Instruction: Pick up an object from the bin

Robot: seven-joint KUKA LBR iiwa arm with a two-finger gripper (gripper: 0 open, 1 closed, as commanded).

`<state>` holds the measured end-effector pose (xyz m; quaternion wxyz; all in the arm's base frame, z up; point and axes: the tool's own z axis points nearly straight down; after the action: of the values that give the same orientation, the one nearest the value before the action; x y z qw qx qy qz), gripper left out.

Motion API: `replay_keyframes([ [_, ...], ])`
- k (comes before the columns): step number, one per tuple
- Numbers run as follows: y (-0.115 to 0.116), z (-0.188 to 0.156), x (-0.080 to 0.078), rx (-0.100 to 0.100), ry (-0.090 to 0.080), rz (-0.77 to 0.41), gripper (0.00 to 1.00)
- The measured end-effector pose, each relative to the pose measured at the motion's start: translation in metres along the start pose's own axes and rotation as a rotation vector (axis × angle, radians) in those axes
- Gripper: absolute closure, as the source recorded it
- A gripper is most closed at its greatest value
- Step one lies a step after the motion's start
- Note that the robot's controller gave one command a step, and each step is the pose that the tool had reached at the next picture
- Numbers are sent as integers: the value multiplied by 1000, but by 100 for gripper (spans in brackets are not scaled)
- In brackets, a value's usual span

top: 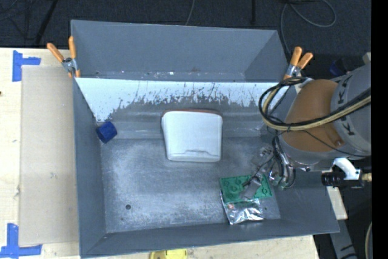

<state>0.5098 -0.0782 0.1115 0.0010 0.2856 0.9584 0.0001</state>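
My gripper (264,176) is low at the bin's right side, under the arm's orange cover, its metal fingers resting at the right edge of a green foil packet (237,189). A crumpled silver wrapper (244,213) lies just below the green packet, touching it. The fingers are partly hidden by cables and the wrist.
A white squarish plastic container (191,135) sits in the middle of the bin near the back wall. A small blue block (107,131) lies at the left wall. The arm comes in over the bin's right rim.
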Motion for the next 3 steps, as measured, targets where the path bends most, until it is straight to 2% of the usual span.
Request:
replay_keyframes([
  [1, -1, 44, -10, 3, 7, 71, 0],
  [2, 0, 44, -9, 4, 8, 64, 0],
  [3, 1, 41, -10, 2, 9, 61, 100],
])
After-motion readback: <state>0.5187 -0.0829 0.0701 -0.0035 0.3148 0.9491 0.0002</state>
